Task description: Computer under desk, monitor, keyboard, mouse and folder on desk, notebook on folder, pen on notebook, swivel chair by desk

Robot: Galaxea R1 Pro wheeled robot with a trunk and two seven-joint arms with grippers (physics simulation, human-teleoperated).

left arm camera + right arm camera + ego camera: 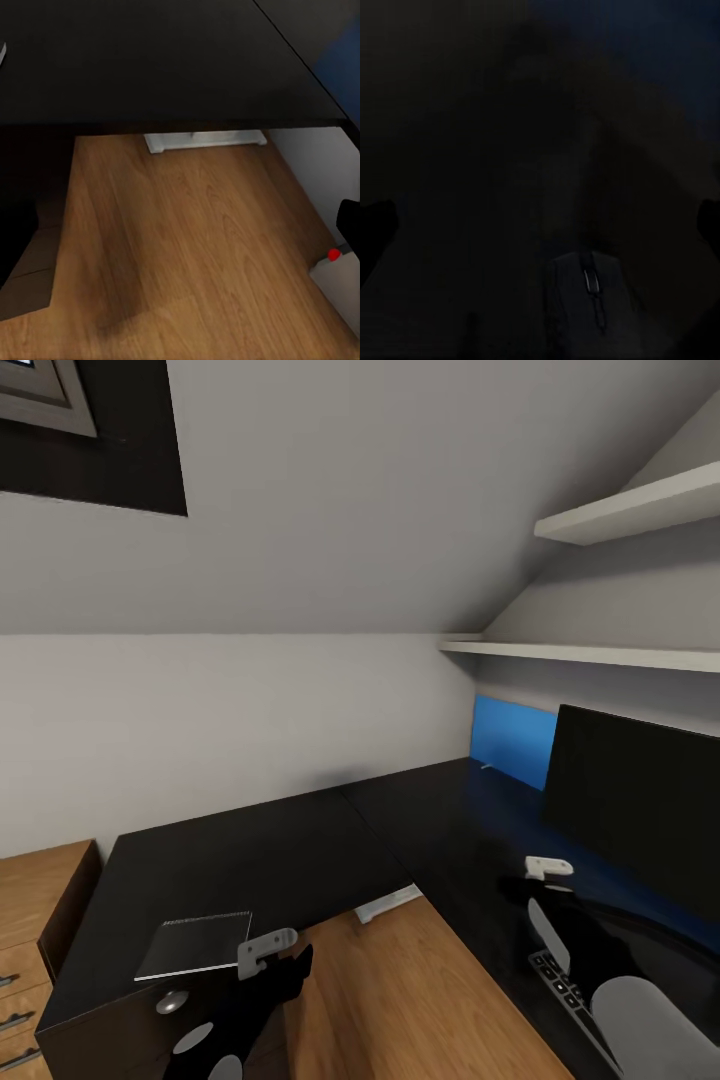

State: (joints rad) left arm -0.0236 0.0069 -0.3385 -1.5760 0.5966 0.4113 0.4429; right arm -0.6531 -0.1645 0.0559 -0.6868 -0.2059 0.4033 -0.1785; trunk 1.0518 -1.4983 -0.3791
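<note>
The black L-shaped desk (300, 850) fills the middle of the head view. The dark grey notebook (195, 945) lies on its near left corner. My left gripper (270, 955) hangs open just right of the notebook, over the desk's front edge. In the left wrist view, the left gripper (180, 232) faces the wood floor. The monitor (640, 810) stands on the right wing, with the keyboard (565, 990) in front of it. My right gripper (548, 868) is open above the dark desktop. In the right wrist view, the mouse (589, 292) lies just short of the right gripper (540, 217). A thin white pen (487, 766) lies by the blue panel.
A light-wood cabinet (40, 920) stands left of the desk. Two white shelves (600, 655) jut out above the monitor under the sloped wall. The white pedestal foot (202, 140) sits under the desk corner. A pale surface with a red dot (334, 255) shows low beside the floor.
</note>
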